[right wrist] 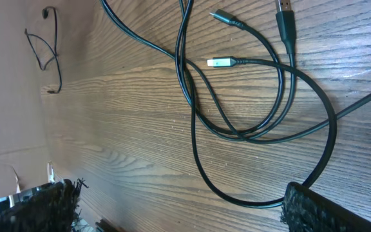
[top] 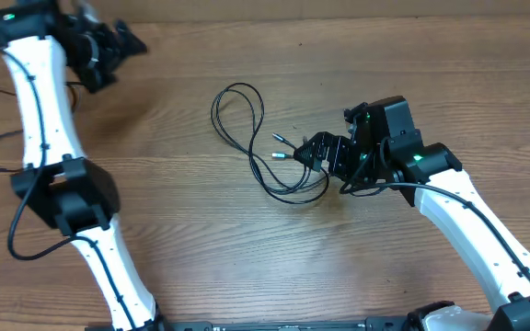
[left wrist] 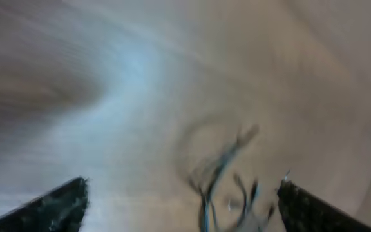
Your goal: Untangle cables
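The black USB cables lie mid-tabletop with their loops crossed over one another, so the untangling looks barely begun. The right gripper hovers at their right edge with its fingers apart and nothing held. The left gripper, also spread, sits at the far left, well apart.

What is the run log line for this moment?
left gripper: open, far from cables | right gripper: open, over cables | cables: tangled, on table

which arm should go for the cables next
Left. The right gripper sits open at the cables; the left gripper is already moving across the table.
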`<state>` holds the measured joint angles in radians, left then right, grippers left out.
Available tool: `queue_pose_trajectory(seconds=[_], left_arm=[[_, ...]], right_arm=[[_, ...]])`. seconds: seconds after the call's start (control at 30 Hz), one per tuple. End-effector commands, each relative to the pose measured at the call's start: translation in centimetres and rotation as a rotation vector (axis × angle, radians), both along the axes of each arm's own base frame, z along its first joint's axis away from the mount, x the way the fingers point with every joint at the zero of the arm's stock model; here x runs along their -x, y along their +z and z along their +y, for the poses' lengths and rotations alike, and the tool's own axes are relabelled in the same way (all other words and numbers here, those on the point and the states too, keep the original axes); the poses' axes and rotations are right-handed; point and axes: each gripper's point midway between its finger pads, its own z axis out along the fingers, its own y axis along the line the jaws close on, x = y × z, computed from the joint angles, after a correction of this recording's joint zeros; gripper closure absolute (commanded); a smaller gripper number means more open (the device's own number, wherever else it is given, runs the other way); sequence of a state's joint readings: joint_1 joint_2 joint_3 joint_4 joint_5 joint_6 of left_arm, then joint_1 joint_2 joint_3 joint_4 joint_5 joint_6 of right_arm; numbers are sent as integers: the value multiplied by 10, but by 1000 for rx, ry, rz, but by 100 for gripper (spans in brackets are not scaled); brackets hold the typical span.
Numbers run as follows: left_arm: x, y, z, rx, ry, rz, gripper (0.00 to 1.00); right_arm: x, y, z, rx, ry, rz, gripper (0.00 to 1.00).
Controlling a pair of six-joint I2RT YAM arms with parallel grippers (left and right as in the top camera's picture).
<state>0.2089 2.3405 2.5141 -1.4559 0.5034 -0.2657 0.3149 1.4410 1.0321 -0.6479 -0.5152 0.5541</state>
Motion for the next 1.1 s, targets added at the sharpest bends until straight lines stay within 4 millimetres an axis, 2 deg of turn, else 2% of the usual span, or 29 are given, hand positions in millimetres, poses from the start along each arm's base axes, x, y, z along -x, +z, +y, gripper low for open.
queue_pose_trajectory(seconds=[0.0,0.07,0.13,0.2,0.27,0.37,0.47,0.5,0.57,0.63,0.7,0.77,0.83,0.93,1.03,1.07], left_arm=[[20,5,-53,-70,-300,-38,20],[30,-2,-64,-118,-343,7,23],[45,-9,-75,-178,-381,78,22],[57,-7,-81,-183,-380,124,1],[58,0,-81,-178,-348,123,0],[64,27,-76,-205,-301,75,0],[77,68,-61,-295,-220,-1,1],[86,91,-61,-318,-202,-51,0],[105,119,-56,-372,-159,-104,1],[126,135,-37,-477,-45,-105,1],[147,138,-23,-550,59,-76,0],[160,128,-16,-566,120,-53,0],[164,109,-17,-552,138,-59,0],[162,60,-28,-501,103,-84,0],[150,0,-48,-417,12,-109,1],[146,-14,-54,-390,-14,-121,0]], right_arm=[[-3,2,-1,6,-5,-11,0],[-3,2,-1,6,-5,-11,0],[-3,2,-1,6,-5,-11,0],[-3,2,-1,6,-5,-11,0],[-3,2,-1,6,-5,-11,0],[-3,2,-1,6,-5,-11,0],[-3,2,-1,6,-5,-11,0],[-3,2,-1,6,-5,-11,0],[-3,2,-1,6,-5,-11,0],[-3,2,-1,6,-5,-11,0],[-3,2,-1,6,-5,-11,0],[-3,2,-1,6,-5,-11,0],[-3,2,-1,6,-5,-11,0],[-3,2,-1,6,-5,-11,0],[-3,2,-1,6,-5,-11,0],[-3,2,-1,6,-5,-11,0]])
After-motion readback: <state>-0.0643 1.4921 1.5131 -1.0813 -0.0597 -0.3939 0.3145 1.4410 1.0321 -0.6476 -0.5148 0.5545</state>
